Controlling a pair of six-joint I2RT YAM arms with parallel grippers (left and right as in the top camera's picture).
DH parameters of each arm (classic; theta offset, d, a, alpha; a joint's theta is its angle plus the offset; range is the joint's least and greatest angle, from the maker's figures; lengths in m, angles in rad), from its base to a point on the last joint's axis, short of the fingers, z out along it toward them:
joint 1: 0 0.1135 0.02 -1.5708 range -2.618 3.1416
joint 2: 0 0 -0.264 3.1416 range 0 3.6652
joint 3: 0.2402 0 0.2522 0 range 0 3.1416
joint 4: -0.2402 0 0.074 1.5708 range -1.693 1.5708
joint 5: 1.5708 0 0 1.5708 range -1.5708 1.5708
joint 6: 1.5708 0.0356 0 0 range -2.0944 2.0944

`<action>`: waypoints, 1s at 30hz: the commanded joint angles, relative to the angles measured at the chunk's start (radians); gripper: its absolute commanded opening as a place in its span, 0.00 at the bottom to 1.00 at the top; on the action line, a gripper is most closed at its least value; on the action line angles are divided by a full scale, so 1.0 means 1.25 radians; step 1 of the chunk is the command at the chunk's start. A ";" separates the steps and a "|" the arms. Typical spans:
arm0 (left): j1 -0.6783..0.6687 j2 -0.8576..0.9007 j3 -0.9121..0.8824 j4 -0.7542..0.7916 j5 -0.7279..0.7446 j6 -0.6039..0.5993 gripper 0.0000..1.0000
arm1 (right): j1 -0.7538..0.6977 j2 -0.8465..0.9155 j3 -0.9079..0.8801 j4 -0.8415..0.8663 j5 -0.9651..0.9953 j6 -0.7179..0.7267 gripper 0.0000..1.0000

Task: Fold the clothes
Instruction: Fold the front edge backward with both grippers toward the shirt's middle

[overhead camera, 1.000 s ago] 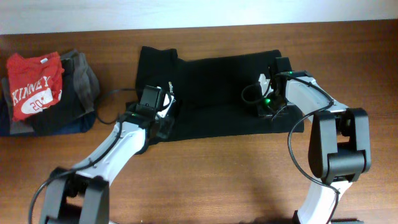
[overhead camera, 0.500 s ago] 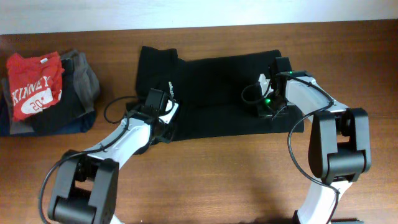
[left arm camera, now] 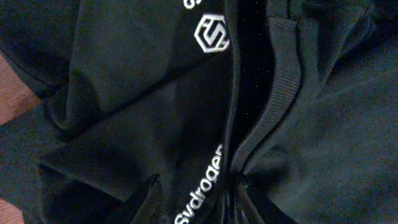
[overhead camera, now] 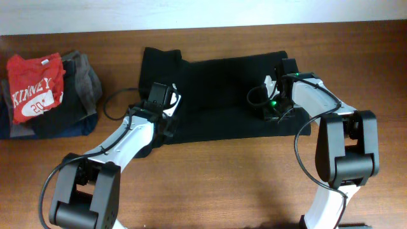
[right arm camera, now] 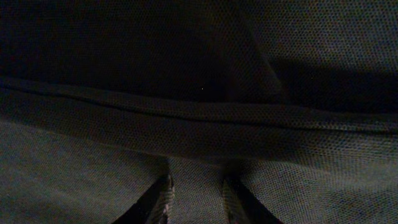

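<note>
Wooden desk [overhead camera: 222, 178] carries the black garment [overhead camera: 216, 95], spread flat across its middle. Reaching in low from the front, the left hand [left arm camera: 196, 200] presses on the logo edge with its fingers astride a fold; whether they grip it I cannot tell. The right hand [right arm camera: 198, 199] rests part open on cloth at the garment's right end. A red shirt [overhead camera: 35, 86] tops a pile [overhead camera: 86, 86] well to the left, apart

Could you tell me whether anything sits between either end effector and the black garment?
Nothing visible does: the left end effector and right end effector both sit directly on the black garment; the clothes pile lies apart.
</note>
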 commanded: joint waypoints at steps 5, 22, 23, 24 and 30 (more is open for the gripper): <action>0.002 0.003 0.003 -0.060 -0.007 -0.008 0.37 | 0.001 0.030 -0.003 -0.006 0.021 0.001 0.32; 0.017 0.005 0.087 0.200 -0.095 -0.001 0.11 | 0.001 0.030 -0.003 -0.015 0.020 0.001 0.32; 0.022 0.005 0.106 0.201 -0.095 -0.001 0.33 | 0.001 0.030 -0.003 -0.015 0.020 0.001 0.32; 0.026 0.005 0.120 0.189 -0.095 -0.001 0.41 | 0.001 0.030 -0.003 -0.015 0.020 0.001 0.32; 0.043 0.005 0.132 -0.001 -0.094 -0.002 0.66 | 0.001 0.030 -0.003 -0.016 0.020 0.001 0.32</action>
